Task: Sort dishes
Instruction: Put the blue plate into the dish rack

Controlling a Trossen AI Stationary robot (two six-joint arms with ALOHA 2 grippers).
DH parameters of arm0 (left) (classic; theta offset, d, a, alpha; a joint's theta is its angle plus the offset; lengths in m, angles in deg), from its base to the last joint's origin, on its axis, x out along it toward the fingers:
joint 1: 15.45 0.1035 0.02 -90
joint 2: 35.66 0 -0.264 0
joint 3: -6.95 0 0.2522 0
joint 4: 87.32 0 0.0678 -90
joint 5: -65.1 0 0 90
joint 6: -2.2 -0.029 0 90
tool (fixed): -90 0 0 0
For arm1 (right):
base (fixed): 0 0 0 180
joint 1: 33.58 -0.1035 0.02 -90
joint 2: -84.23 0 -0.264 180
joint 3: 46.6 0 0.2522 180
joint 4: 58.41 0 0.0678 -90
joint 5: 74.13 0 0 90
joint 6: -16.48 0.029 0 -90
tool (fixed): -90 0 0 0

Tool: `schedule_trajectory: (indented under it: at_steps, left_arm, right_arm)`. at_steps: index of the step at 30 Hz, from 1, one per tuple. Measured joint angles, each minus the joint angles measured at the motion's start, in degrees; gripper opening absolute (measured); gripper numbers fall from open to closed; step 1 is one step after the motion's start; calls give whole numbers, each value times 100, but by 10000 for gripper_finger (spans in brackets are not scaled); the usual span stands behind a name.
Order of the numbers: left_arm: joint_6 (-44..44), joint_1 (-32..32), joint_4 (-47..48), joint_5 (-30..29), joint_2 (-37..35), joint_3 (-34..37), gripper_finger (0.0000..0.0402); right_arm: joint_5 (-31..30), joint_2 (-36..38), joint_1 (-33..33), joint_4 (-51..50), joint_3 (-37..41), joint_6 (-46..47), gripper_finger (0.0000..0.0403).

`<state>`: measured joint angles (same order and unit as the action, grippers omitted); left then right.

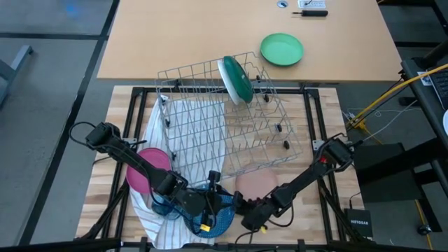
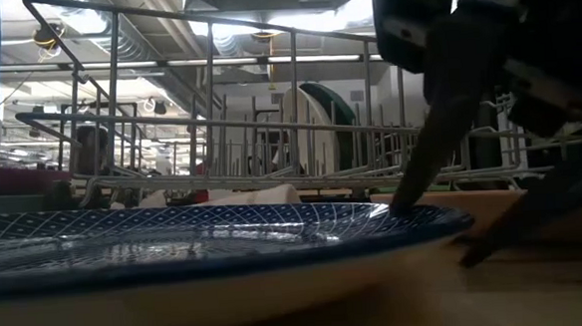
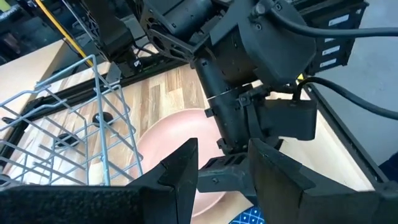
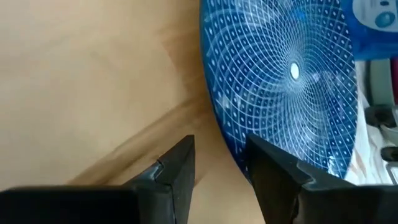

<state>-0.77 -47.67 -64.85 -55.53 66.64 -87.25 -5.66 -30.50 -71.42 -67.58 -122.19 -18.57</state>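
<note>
Your right pincer (image 4: 214,165), fingers apart, straddles the round blue patterned ceramic plate's (image 4: 286,81) rim; a shallow bite could slip.

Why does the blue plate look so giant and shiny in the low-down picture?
In the low view the blue patterned plate lies right by the lens, so it fills the frame, its near rim blurred; ceiling lights glint off its glaze. The dish rack behind is backlit, so the dark arm shows only as a silhouette.

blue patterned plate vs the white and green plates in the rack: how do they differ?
Pose: the blue patterned plate lies flat on the table; the white and dark green plates stand on edge.
Place: the blue one is outside the wire rack, at the near edge between the arms; the other two sit in the rack's far corner.
Look: blue with a fine white grid; one plain white, one dark green.
All are round.
</note>
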Motion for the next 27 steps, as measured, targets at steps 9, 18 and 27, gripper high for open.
schedule_trajectory:
  at_steps: [9, 18, 27]
  left_arm:
    - [22, 1, 22, 2, 2, 0, 131]
    - [130, 1, 20, 2, 2, 0, 131]
    - [150, 1, 14, 1, 2, -1, 131]
  right_arm:
    - [-347, -219, 0, 338, -22, 24, 145]
    - [-286, -249, 107, 563, -39, 191, 132]
    - [41, -252, 212, 725, -56, 499, 43]
